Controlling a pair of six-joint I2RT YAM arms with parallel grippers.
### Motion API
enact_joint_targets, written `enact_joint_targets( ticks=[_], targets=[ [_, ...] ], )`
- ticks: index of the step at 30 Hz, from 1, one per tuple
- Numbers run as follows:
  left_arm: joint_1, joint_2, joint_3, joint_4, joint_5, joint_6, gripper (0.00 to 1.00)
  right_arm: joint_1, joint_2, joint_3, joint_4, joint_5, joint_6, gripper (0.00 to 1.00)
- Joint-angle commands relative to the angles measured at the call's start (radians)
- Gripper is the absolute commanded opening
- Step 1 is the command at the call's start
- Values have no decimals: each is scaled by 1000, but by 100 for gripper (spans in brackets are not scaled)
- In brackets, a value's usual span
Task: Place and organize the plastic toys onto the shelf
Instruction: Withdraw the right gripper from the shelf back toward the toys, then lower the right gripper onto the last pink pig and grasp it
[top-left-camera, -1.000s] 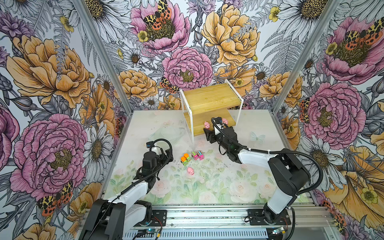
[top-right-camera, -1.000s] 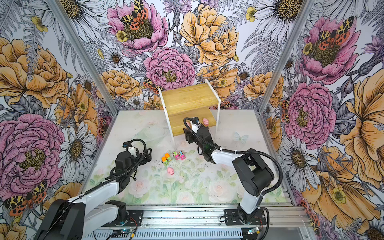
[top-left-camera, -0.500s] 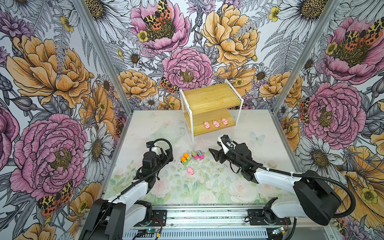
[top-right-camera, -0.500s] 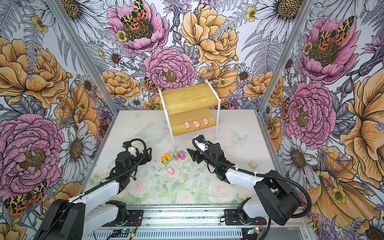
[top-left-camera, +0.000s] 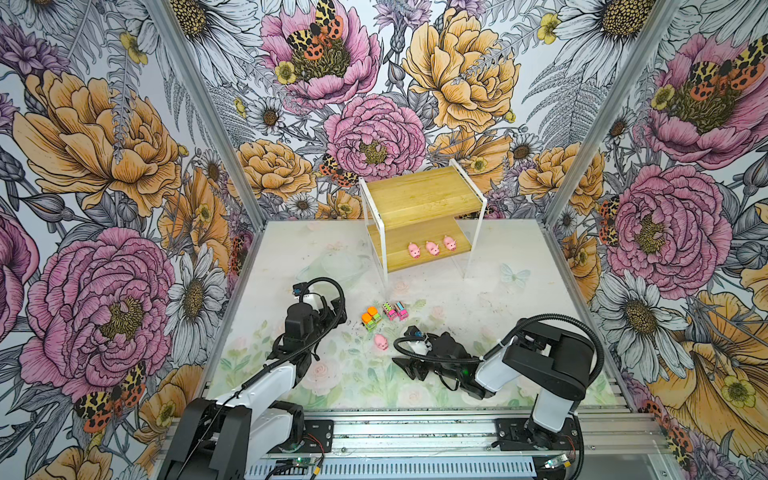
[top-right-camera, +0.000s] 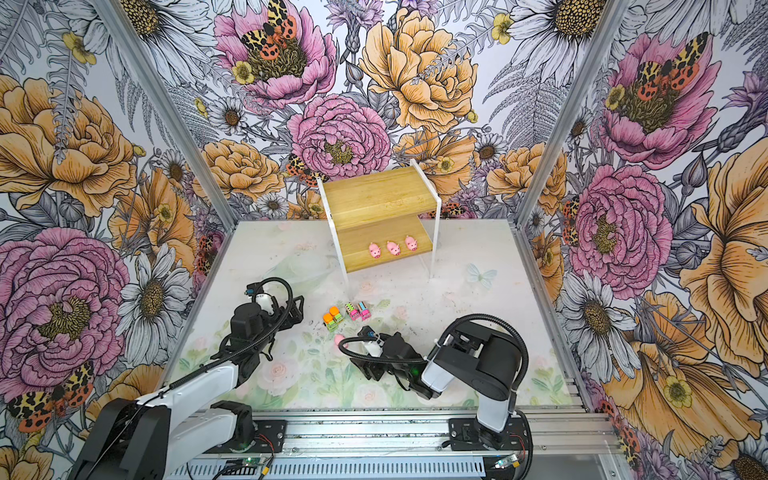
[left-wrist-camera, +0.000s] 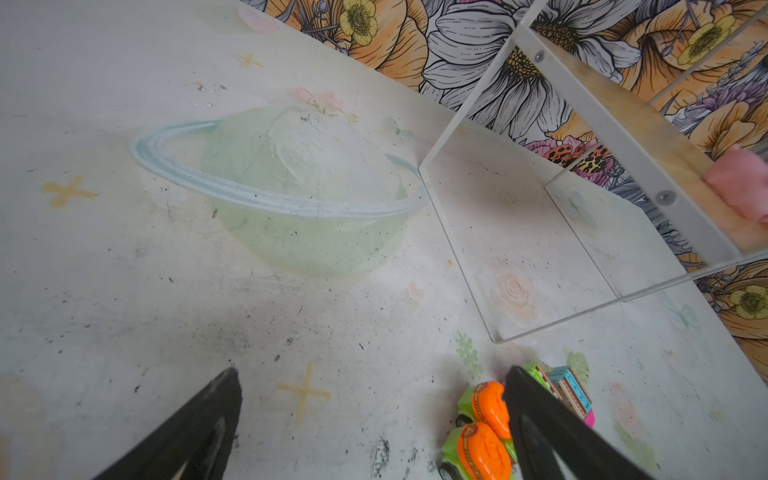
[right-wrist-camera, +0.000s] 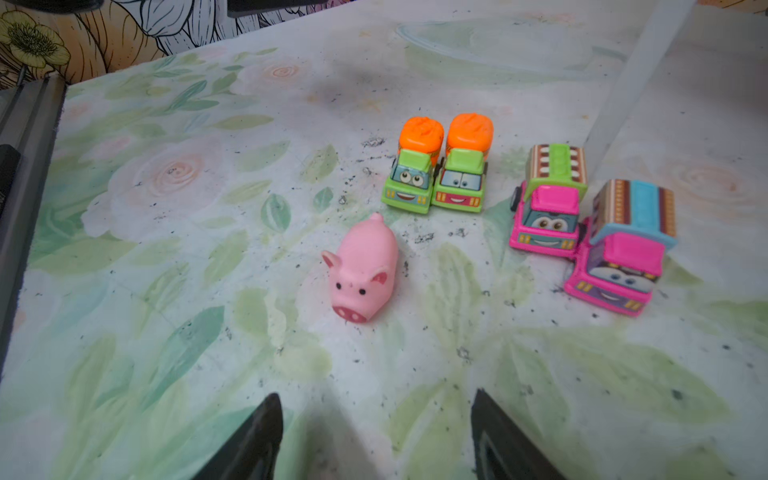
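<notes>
Pink and soft-looking, the loose pig (right-wrist-camera: 360, 269) lies on the table (right-wrist-camera: 166, 332) well out in front of the shelf (top-left-camera: 419, 195), so the right fingers (right-wrist-camera: 249, 440), spread wide and empty, should drop low astride its flanks before closing.

Both top views look steeply down from high at the front over the whole flower-printed tabletop (top-left-camera: 478, 299), nearly identical; both wrist cameras sit low and close, sharing the two orange-and-green plastic trucks (right-wrist-camera: 463, 166).
</notes>
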Motion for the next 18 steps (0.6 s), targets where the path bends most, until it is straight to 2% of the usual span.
enact_joint_targets(
  ticks=[1, 18],
  targets=[
    [11, -5, -8, 22, 19, -3, 99, 12, 45, 47, 108, 26, 20, 72],
    [12, 11, 0, 27, 28, 1, 99, -6, 211, 201, 110, 0, 47, 70]
  ],
)
